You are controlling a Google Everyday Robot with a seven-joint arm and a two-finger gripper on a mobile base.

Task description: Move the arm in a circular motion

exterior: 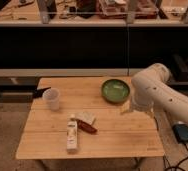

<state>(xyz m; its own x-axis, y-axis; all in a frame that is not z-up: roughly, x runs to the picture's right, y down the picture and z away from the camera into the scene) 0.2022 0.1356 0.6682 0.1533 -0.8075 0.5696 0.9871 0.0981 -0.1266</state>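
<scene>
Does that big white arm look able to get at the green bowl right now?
Probably yes: the arm holds its gripper close beside the green bowl, with nothing standing between them.
</scene>
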